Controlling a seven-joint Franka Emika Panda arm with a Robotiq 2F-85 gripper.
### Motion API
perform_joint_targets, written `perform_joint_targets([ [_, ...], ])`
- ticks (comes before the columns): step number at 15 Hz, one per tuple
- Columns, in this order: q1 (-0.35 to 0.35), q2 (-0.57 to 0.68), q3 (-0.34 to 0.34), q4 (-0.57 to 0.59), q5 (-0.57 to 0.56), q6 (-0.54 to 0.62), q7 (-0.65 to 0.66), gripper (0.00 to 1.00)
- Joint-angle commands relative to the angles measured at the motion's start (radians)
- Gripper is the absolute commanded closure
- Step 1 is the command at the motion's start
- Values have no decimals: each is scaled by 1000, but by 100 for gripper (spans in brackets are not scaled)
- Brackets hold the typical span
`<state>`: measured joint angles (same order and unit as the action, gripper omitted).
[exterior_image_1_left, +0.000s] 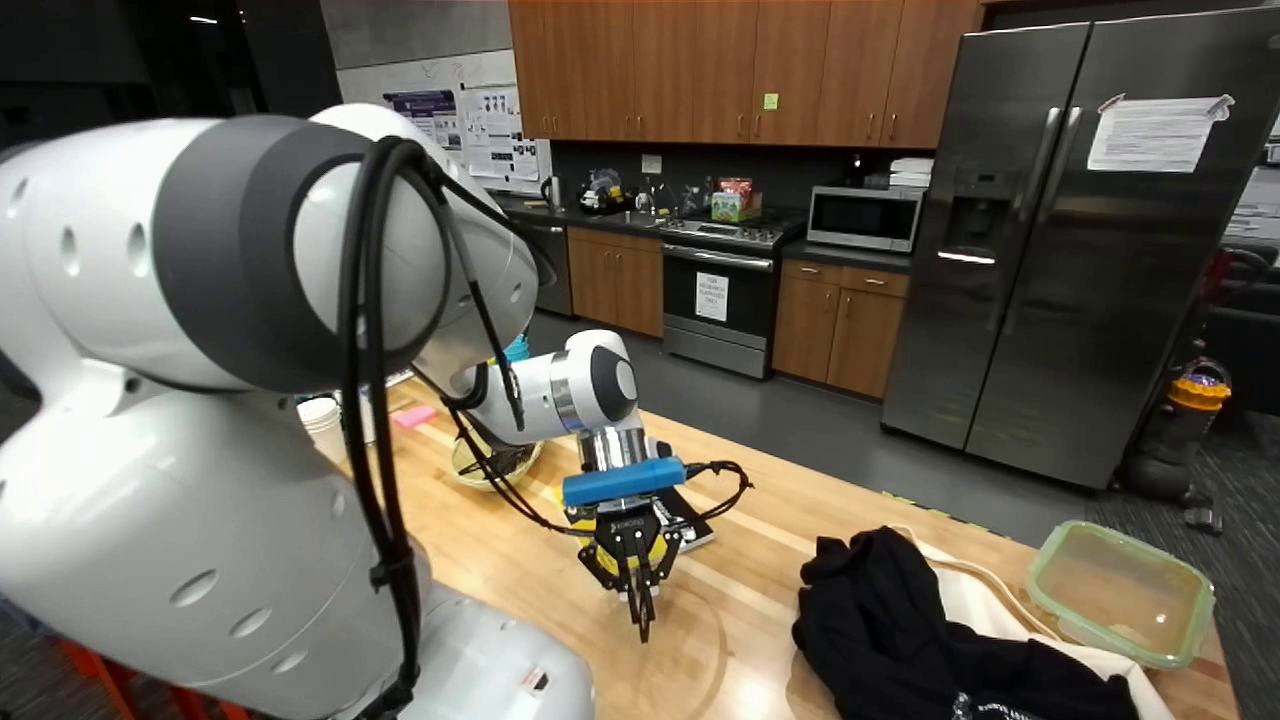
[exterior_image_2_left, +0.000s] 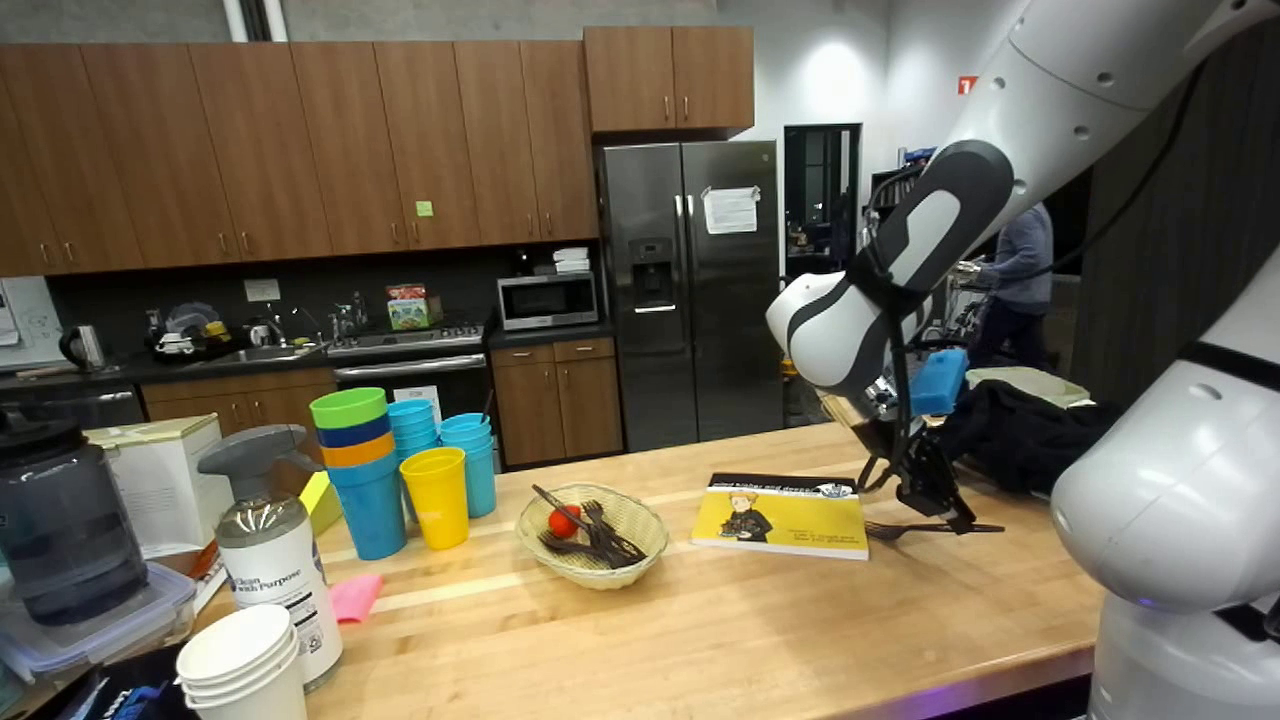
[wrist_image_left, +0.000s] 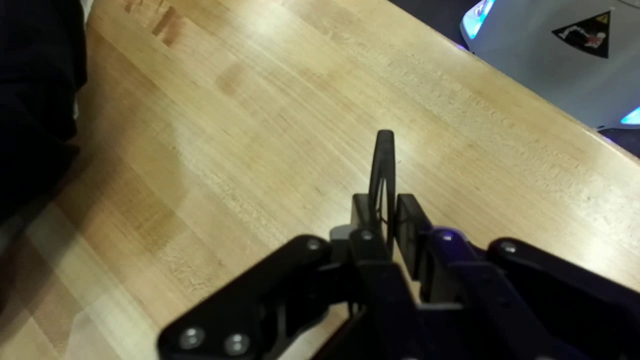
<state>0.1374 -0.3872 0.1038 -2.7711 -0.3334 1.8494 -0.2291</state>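
White, grey-banded robot arm (exterior_image_1_left: 230, 480), nearest the camera in an exterior view, carries at its far end a black two-fingered gripper (wrist_image_left: 385, 210) beneath a bright blue rectangular casing (exterior_image_1_left: 615, 483). The jaws are narrow, pinching the handle of a dark, slender fork (exterior_image_2_left: 888, 531); in the wrist view, the handle's rounded end projects beyond the fingertips. The fork appears nearly level, close to a pale wooden tabletop (exterior_image_2_left: 600, 660), its tines directed toward a yellow-and-black paperback book (exterior_image_2_left: 770, 515); whether it touches the wood cannot be told. Past the book, well apart from the gripper, stands a round, cream woven basket (exterior_image_2_left: 632, 512) containing dark utensils, forks among them, and a round red object (exterior_image_2_left: 563, 521). On the gripper's opposite side, toward the table's end, crumpled black cloth (exterior_image_1_left: 870, 630) lies over cream fabric (exterior_image_1_left: 970, 600), beside a rectangular, green-rimmed clear container (exterior_image_1_left: 1120, 600).
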Motion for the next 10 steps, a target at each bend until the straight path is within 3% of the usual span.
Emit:
perform_joint_targets([
  [1, 14, -82, 8, -11, -13, -29, 9, 96],
  [10, 24, -140, 9, -7, -14, -46, 7, 96],
])
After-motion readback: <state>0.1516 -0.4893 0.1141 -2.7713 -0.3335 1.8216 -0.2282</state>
